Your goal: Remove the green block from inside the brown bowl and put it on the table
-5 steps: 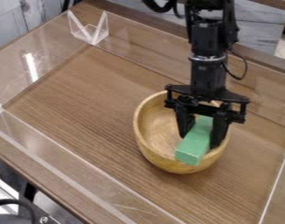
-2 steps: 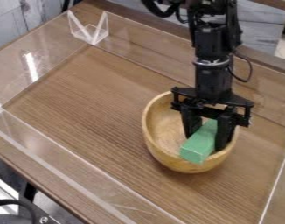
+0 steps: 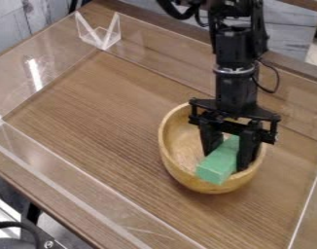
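Bright green block (image 3: 220, 163), elongated, tilted inside the tan brown bowl (image 3: 178, 156)

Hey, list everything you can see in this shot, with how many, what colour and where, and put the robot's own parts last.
green block: one, bright green, tilted inside the bowl, upper end between the gripper's fingers
brown bowl: one, light tan wood, on the table, right of centre
table: one, brown wood grain, fills most of the view
clear walls: low transparent panels along the table's edges
clear V-shaped piece: one, transparent, far left corner
arm: one, black, coming down from the top right
gripper: one, black, shut on the green block, in the bowl
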Motion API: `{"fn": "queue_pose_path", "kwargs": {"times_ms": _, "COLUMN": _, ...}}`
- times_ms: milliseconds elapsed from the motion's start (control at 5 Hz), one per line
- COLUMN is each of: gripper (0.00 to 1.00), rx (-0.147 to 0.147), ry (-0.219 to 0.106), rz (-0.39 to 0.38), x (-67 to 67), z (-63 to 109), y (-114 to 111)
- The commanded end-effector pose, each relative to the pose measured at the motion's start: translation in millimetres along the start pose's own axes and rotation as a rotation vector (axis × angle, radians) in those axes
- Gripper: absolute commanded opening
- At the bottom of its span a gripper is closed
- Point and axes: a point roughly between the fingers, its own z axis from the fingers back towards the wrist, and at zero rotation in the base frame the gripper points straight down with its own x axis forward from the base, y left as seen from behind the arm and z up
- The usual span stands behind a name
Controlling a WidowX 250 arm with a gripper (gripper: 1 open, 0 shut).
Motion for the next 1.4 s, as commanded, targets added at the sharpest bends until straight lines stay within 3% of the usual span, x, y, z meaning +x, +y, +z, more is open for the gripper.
{"fn": "queue_pose_path", "kwargs": {"times_ms": 0, "gripper": 0.00, "rx": -0.019, "ry": -0.076, "rz": -0.020, "x": -3.9, "z": 29.7, "y": -2}}
{"fn": "queue_pose_path", "kwargs": {"times_ms": 400, "gripper": 0.00, "rx": -0.035, "ry": -0.108, "rz": 0.007, "x": -21.5, "z": 65.5, "y": 13}}
{"fn": "queue_pose_path", "kwargs": {"times_ms": 600, "gripper": 0.00, "rx": -0.043, "ry": -0.145, "rz": 0.036, "x": -34.4, "z": 98.6, "y": 27}}
{"fn": "queue_pose_path", "kwargs": {"times_ms": 800, "gripper": 0.00, "rx": -0.058, "ry": -0.214, "rz": 0.093, "x": -49.1, "z": 154.0, "y": 47}}
{"fn": "queue_pose_path", "kwargs": {"times_ms": 1000, "gripper": 0.00, "rx": -0.050, "ry": -0.265, "rz": 0.143, "x": -59.8, "z": 190.2, "y": 88}}
{"fn": "queue_pose_path", "kwargs": {"times_ms": 1200, "gripper": 0.00, "rx": -0.054, "ry": -0.282, "rz": 0.151, "x": -60.8, "z": 193.7, "y": 103}}
